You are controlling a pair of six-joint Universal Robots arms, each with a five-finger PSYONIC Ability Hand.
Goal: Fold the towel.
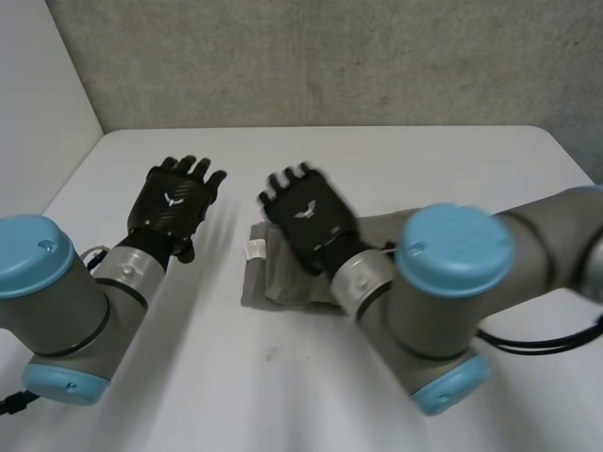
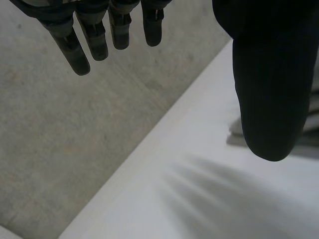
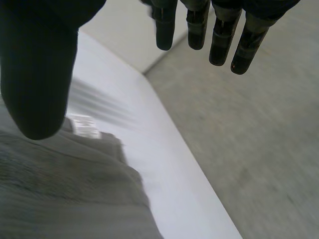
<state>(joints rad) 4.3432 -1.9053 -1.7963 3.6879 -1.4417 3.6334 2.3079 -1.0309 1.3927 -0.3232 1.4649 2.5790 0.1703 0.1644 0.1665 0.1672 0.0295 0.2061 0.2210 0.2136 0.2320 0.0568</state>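
Observation:
A grey towel (image 1: 283,273) lies folded on the white table (image 1: 377,160), with a white label (image 1: 254,249) at its left edge. My right hand (image 1: 306,218) hovers above the towel's left part, fingers straight and spread, holding nothing. In the right wrist view the towel (image 3: 60,189) and its label (image 3: 85,126) lie under the palm, and the fingers (image 3: 197,25) point past the table's edge. My left hand (image 1: 174,202) is held open above bare table, left of the towel. Its straight fingers (image 2: 94,37) and thumb (image 2: 271,84) grip nothing; a towel corner (image 2: 235,134) shows beside the thumb.
A grey wall (image 1: 330,56) stands behind the table's far edge, and a pale wall (image 1: 38,94) at the left. My right arm (image 1: 452,282) crosses over the towel's right part.

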